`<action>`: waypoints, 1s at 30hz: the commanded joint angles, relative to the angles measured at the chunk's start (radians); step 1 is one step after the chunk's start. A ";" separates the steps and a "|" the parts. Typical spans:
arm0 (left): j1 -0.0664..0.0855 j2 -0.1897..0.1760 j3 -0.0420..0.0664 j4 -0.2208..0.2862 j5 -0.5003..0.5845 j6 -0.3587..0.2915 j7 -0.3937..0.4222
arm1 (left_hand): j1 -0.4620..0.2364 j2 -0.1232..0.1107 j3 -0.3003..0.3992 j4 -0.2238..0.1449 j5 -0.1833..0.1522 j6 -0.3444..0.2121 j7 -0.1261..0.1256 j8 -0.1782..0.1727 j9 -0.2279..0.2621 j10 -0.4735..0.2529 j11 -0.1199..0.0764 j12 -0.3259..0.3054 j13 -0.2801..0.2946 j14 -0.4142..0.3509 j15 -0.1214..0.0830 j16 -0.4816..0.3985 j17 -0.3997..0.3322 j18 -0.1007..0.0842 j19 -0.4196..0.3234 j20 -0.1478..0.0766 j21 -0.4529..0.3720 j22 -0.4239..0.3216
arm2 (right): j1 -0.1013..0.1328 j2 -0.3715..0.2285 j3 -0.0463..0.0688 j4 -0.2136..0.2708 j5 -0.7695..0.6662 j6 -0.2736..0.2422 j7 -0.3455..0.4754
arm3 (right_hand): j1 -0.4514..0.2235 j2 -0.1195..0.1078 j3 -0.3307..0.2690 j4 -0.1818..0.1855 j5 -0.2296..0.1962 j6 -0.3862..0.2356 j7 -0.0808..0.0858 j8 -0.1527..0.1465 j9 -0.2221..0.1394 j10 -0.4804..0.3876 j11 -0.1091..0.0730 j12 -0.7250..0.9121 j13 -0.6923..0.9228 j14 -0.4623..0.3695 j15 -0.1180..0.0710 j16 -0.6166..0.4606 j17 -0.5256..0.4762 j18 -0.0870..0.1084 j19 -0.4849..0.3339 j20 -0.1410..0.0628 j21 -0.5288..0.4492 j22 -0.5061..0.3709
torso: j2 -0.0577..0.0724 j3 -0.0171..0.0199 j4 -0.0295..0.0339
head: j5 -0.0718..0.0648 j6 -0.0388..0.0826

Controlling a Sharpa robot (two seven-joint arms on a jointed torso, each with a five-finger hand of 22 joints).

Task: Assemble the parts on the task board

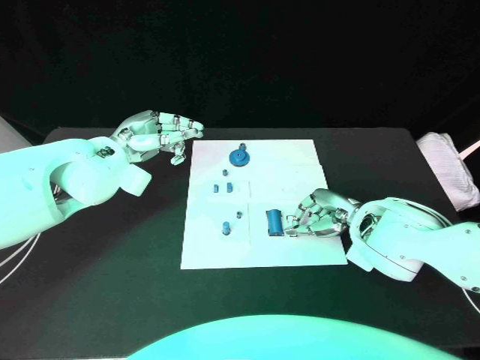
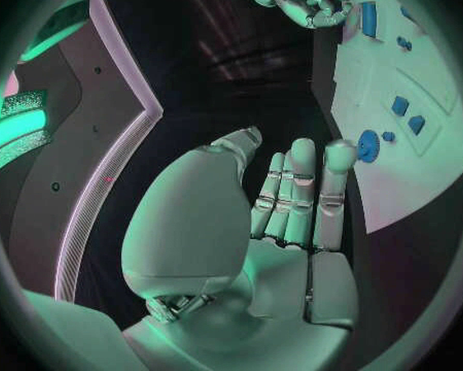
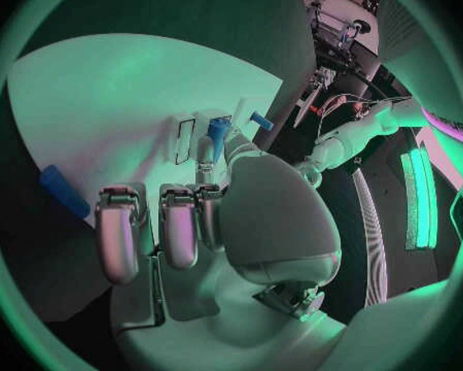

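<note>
My left hand (image 1: 156,135) hovers over the table (image 1: 110,247) just off the far left corner of the board (image 1: 305,161), fingers loosely curled and holding nothing; the left wrist view shows them stretched side by side, nothing between them. It is well apart from every part except the gear.

On the board, going left to right, I count seven blue parts in the head view: two small blocks (image 1: 222,187) side by side in the middle, two short pegs (image 1: 227,227) nearer me, the round gear (image 1: 240,157) toward the far edge with a small peg just in front of it, and the long bar (image 1: 274,222) in the near right area.

The bar matters now. It lies flat, its long axis running away from me, just beside the fingertips of my right hand (image 1: 318,214). So the bar sits to the left of that hand, and my right hand is far nearer to it than my left. Its fingers are curled down at the bar; they do not grip it, but I cannot tell whether they touch it.
</note>
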 commanded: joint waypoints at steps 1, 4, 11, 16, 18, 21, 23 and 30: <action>-0.001 0.001 0.000 0.001 -0.001 0.010 0.011 | -0.008 0.000 0.006 -0.001 0.000 -0.004 0.010 0.004 -0.001 -0.006 0.001 0.006 0.000 -0.003 0.004 -0.003 0.001 0.002 -0.004 0.000 -0.005 0.000 | 0.010 -0.035 0.001 0.013 0.049 -0.055 0.105 | 0.012 -0.017 0.015 -0.009 0.004 -0.036 0.016 -0.027 -0.013 0.061 0.019 -0.018 0.220 0.093 0.014 -0.010 0.201 -0.007 0.084 0.008 -0.027 0.241 | -0.005 -0.0031 -0.0053 | -0.005 0.002; -0.001 -0.001 0.000 0.002 -0.001 0.005 0.017 | -0.009 0.001 0.007 -0.003 0.000 -0.003 0.009 0.006 -0.001 0.003 -0.001 0.013 0.002 -0.002 0.003 -0.003 0.002 0.001 0.000 0.000 0.000 0.003 | 0.017 -0.074 0.001 0.019 0.031 -0.101 0.133 | 0.052 -0.027 0.039 -0.027 0.015 -0.059 0.032 -0.056 -0.027 0.050 0.033 -0.035 0.212 0.091 0.027 -0.013 0.195 -0.003 0.079 0.019 -0.046 0.235 | -0.010 -0.0044 -0.0087 | -0.005 0.001; -0.004 -0.008 -0.001 0.008 0.008 -0.009 0.038 | -0.011 0.000 0.009 -0.004 0.000 -0.002 0.007 0.010 -0.001 0.016 -0.003 0.022 0.005 -0.001 0.002 -0.003 0.003 0.001 0.002 -0.001 0.001 0.004 | 0.025 -0.159 0.000 0.011 -0.104 -0.155 0.124 | 0.055 -0.046 0.046 -0.026 0.013 -0.063 0.042 -0.075 -0.037 0.041 0.042 -0.049 0.205 0.091 0.035 -0.013 0.196 -0.003 0.079 0.027 -0.050 0.235 | -0.020 -0.0028 -0.0269 | -0.019 -0.006; -0.008 -0.008 -0.002 0.012 0.010 -0.007 0.042 | -0.012 0.000 0.010 -0.004 0.000 0.000 0.006 0.011 -0.001 0.019 -0.004 0.024 0.005 -0.001 0.001 -0.004 0.003 0.001 0.000 -0.002 -0.001 0.002 | 0.026 -0.197 0.000 -0.005 -0.194 -0.158 0.069 | 0.037 -0.058 0.039 -0.010 0.003 -0.058 0.044 -0.080 -0.041 0.029 0.044 -0.071 0.193 0.090 0.037 -0.016 0.191 -0.003 0.078 0.031 -0.052 0.234 | -0.023 -0.0037 -0.0298 | -0.030 -0.005; -0.013 -0.008 -0.002 0.013 0.011 -0.005 0.042 | -0.012 0.000 0.011 -0.004 0.000 0.003 0.005 0.014 0.000 0.022 -0.005 0.026 0.006 -0.001 0.000 -0.004 0.003 0.001 0.000 -0.002 -0.001 0.002 | 0.025 -0.210 -0.001 -0.014 -0.242 -0.150 0.030 | 0.017 -0.062 0.031 0.002 -0.002 -0.060 0.046 -0.089 -0.044 0.007 0.046 -0.111 0.173 0.087 0.039 -0.023 0.179 0.001 0.074 0.033 -0.070 0.229 | -0.025 -0.0035 -0.0295 | -0.032 -0.004; -0.016 -0.008 -0.002 0.014 0.011 -0.002 0.041 | -0.012 0.000 0.011 -0.004 0.000 0.003 0.005 0.014 0.000 0.023 -0.005 0.027 0.006 -0.001 0.000 -0.005 0.003 0.002 -0.001 -0.002 -0.002 0.001 | 0.022 -0.217 -0.001 -0.020 -0.274 -0.132 -0.006 | 0.001 -0.063 0.023 0.004 -0.003 -0.054 0.044 -0.089 -0.044 0.008 0.046 -0.111 0.172 0.087 0.039 -0.023 0.179 0.001 0.075 0.034 -0.069 0.230 | -0.026 -0.0029 -0.0289 | -0.033 -0.005; -0.017 -0.008 -0.002 0.014 0.011 0.001 0.040 | -0.012 0.000 0.011 -0.004 0.000 0.003 0.005 0.014 0.000 0.023 -0.005 0.027 0.006 -0.001 0.000 -0.005 0.003 0.002 -0.001 -0.002 -0.002 0.001 | 0.018 -0.219 -0.001 -0.024 -0.290 -0.115 -0.031 | -0.016 -0.062 0.013 0.004 0.001 -0.049 0.043 -0.089 -0.044 0.009 0.044 -0.111 0.172 0.087 0.038 -0.023 0.180 0.000 0.075 0.034 -0.066 0.230 | -0.024 -0.0028 -0.0285 | -0.034 -0.005; -0.020 -0.011 -0.002 0.015 0.012 0.005 0.036 | -0.013 -0.001 0.011 -0.004 0.000 0.001 0.005 0.013 -0.001 0.024 -0.005 0.027 0.006 -0.002 0.000 -0.005 0.003 0.002 -0.001 -0.003 -0.003 0.001 | -0.010 -0.197 -0.002 -0.039 -0.289 -0.079 -0.083 | -0.057 -0.048 -0.039 0.004 0.072 -0.035 0.036 -0.088 -0.041 0.014 0.039 -0.107 0.173 0.088 0.033 -0.021 0.185 -0.001 0.077 0.030 -0.063 0.232 | -0.022 -0.0020 -0.0288 | -0.035 -0.002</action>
